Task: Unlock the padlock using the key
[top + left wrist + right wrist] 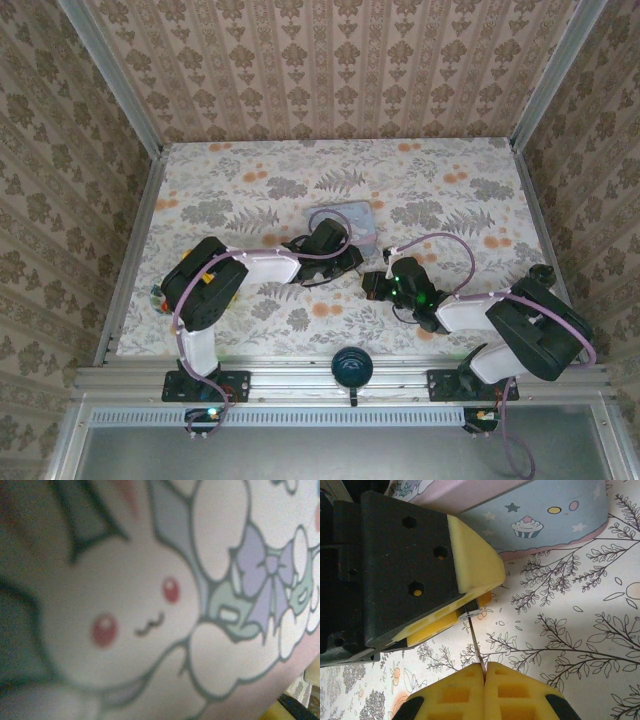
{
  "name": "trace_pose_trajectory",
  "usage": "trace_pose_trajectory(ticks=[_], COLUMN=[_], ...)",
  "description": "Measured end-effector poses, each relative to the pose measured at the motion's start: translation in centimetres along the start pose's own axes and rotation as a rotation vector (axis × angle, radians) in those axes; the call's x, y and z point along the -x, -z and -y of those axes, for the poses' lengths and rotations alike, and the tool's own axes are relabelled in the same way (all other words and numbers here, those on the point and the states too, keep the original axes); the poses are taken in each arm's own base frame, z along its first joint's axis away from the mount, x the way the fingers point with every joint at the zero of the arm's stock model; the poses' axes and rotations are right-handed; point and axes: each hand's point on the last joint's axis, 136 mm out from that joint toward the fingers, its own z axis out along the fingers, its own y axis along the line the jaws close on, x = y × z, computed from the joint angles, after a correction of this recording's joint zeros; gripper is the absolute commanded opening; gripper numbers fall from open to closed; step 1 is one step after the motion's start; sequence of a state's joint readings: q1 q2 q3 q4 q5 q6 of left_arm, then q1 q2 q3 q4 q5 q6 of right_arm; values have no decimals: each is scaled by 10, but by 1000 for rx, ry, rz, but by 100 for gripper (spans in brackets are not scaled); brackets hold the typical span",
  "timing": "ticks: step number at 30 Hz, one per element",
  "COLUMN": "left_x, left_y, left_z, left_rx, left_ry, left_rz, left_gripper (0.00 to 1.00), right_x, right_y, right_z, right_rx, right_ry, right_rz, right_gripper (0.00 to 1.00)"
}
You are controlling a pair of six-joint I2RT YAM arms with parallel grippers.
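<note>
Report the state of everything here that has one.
right gripper, shut on the key.
key, pinched at one end, tip reaching the padlock; inserted or not, cannot tell.
padlock, clamped in the left gripper, mostly hidden; shackle open or shut, cannot tell.
left gripper, shut on the padlock.
tin, closed, flat on the table.

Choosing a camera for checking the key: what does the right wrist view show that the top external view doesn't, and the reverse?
The right wrist adds the key, a thin sliver pinched in the shut right gripper and reaching to the left gripper's tips, plus the cupcake print on the tin. The top external adds the left arm and right arm whole and the round black knob at the near rail. Both share the pale blue tin and the floral table cover.
</note>
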State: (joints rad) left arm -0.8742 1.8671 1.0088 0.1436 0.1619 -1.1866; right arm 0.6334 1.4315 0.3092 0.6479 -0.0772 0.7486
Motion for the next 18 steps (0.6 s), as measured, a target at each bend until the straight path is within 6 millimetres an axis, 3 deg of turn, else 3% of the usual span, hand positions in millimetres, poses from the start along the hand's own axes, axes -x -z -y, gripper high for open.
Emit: trace_pose_trajectory(ticks=[18], left_x=[1], left_y=[0], left_z=[3], left_rx=[-20], left_ry=[8], left_rz=[-1], left_gripper=[24], right_x=[2], right_y=[-2], right_z=[4], right_rx=[-18], right_ry=[-16], right_rz=[12], right_gripper=[0])
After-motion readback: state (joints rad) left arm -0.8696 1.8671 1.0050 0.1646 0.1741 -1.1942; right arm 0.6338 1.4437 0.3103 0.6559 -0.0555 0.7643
